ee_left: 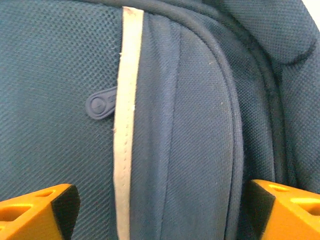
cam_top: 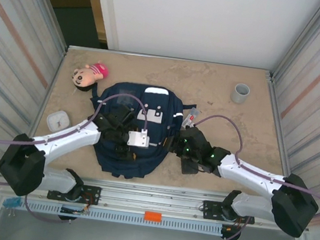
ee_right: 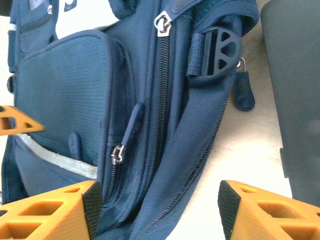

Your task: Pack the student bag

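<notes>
The student bag point(cam_top: 146, 157) lay flat, front up, in the middle of the counter point(cam_top: 213, 83). Its zippers looked closed in the right wrist view, so packing seemed barely begun. A doll point(cam_top: 89, 75), a grey cup point(cam_top: 240, 93) and a small white object point(cam_top: 58, 120) sat outside it on the counter, presumably waiting to go in, while the left claw point(ee_left: 160, 210) hung wide apart and empty over the front pocket and the right claw point(ee_right: 159, 205), also apart and gripping nothing, straddled the bag's zippered side.
</notes>
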